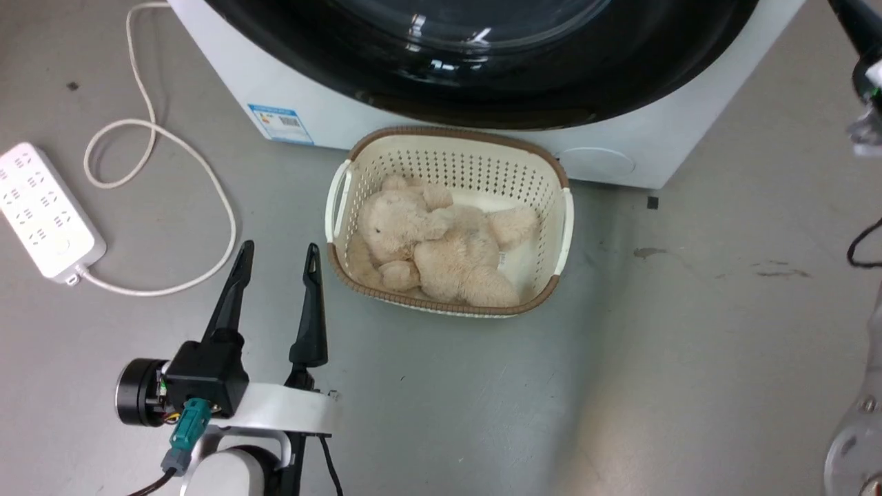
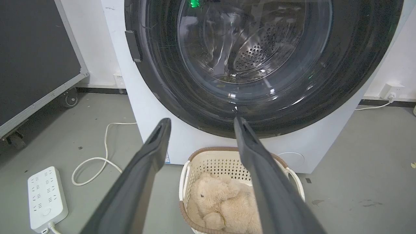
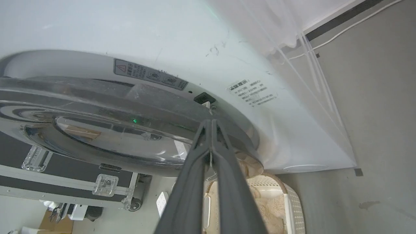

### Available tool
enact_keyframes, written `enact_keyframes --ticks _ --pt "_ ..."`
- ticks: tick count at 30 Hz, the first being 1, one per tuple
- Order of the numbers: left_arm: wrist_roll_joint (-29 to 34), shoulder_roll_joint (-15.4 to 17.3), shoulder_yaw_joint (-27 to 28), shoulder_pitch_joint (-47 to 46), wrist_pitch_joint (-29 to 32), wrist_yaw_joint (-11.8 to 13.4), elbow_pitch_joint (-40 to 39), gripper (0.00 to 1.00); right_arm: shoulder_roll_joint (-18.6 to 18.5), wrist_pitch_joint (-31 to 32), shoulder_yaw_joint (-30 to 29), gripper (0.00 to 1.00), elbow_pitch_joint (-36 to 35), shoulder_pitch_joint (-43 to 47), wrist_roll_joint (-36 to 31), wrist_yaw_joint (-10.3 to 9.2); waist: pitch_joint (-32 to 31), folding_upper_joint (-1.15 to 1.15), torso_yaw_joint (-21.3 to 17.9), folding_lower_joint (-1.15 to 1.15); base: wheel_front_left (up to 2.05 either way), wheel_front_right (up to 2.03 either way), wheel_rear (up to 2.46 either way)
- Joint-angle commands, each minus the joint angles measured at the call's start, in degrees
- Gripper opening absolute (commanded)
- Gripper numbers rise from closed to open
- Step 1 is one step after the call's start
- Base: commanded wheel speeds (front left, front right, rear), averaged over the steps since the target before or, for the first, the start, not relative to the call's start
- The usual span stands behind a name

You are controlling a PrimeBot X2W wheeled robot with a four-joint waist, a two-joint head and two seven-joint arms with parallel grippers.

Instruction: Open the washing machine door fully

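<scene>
The white washing machine (image 1: 331, 117) fills the top of the head view, with a blue label (image 1: 279, 124) low on its front. Its round glossy black door (image 2: 341, 81) stands slightly ajar from the front, and the steel drum shows through the glass. My left gripper (image 1: 280, 248) is open and holds nothing, held up off the floor, left of the basket in the head view, well short of the door. In the right wrist view my right gripper (image 3: 211, 122) is shut, fingertips pressed together at the rim of the door (image 3: 97, 130) beside a black latch slot (image 3: 204, 97). Nothing shows between its fingers.
A white perforated basket (image 1: 455, 155) holding a beige teddy bear (image 1: 441, 241) stands on the floor right under the door. A white power strip (image 1: 45, 210) and its looping cable (image 1: 158, 138) lie to the left. A black wheeled case (image 2: 32, 58) stands beside the machine.
</scene>
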Motion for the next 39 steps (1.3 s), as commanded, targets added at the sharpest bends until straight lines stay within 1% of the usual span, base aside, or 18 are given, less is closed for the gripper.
enact_keyframes --ticks 1,9,16,17,22,23,27,32,34,37,39 --pt "-0.39 0.03 -0.35 -1.25 -0.67 0.34 -0.49 1.0 -0.47 1.68 -1.37 0.0 1.94 -3.3 0.83 -0.02 0.61 0.0 0.35 -0.01 0.0 0.0 0.0" --pt "-0.89 0.04 -1.13 -2.01 -1.62 0.76 -1.14 1.0 -0.74 9.33 -6.75 0.0 9.75 -12.6 0.46 -0.02 2.83 0.0 1.29 -0.01 0.0 0.0 0.0" --pt "-1.33 0.04 -1.93 -3.08 -2.46 1.34 -2.49 1.0 -0.41 13.79 -11.17 0.0 12.69 -19.22 0.21 -0.02 5.06 0.0 2.21 -0.01 0.0 0.0 0.0" --pt "-1.55 0.04 -2.25 -3.47 -2.82 1.52 -2.76 1.0 -0.33 15.42 -13.22 0.0 13.61 -21.65 -0.09 -0.02 5.89 0.0 2.62 -0.01 0.0 0.0 0.0" --pt "-1.96 0.04 -2.63 -4.0 -3.42 1.91 -3.19 1.0 0.22 18.77 -15.95 0.0 14.57 -24.74 -0.97 -0.03 7.12 0.0 3.11 -0.01 0.0 0.0 0.0" --pt "-2.28 0.04 -2.91 -4.3 -3.78 2.09 -3.42 1.0 0.72 21.13 -16.8 0.0 14.33 -25.67 -1.71 -0.03 7.74 0.0 3.4 -0.01 0.0 0.0 0.0" --pt "-2.56 0.05 -3.31 -4.61 -4.26 2.41 -3.62 1.0 1.58 25.41 -17.91 0.0 13.61 -25.49 -2.0 -0.03 8.18 0.0 3.65 -0.01 0.0 0.0 0.0" --pt "-2.86 0.05 -3.63 -4.36 -4.85 2.64 -3.4 1.0 2.46 30.98 -20.9 0.0 11.93 -23.83 -0.43 -0.03 7.01 0.0 3.74 -0.01 0.0 0.0 0.0" --pt "-3.19 0.05 -3.53 -3.87 -5.09 2.63 -3.12 1.0 2.71 32.9 -21.84 0.0 11.39 -21.99 0.45 -0.03 5.63 0.0 3.42 -0.01 0.0 0.0 0.0" --pt "-3.31 0.05 -3.24 -2.34 -5.09 2.31 -1.79 1.0 2.9 34.27 -20.66 0.0 10.05 -16.54 1.32 -0.03 2.51 0.0 2.7 -0.01 0.0 0.0 0.0" --pt "-3.33 0.05 -3.28 -1.48 -5.09 2.06 -1.04 1.0 2.93 34.57 -19.45 0.0 10.53 -13.52 3.59 -0.03 0.32 0.0 2.4 -0.01 0.0 0.0 0.0"
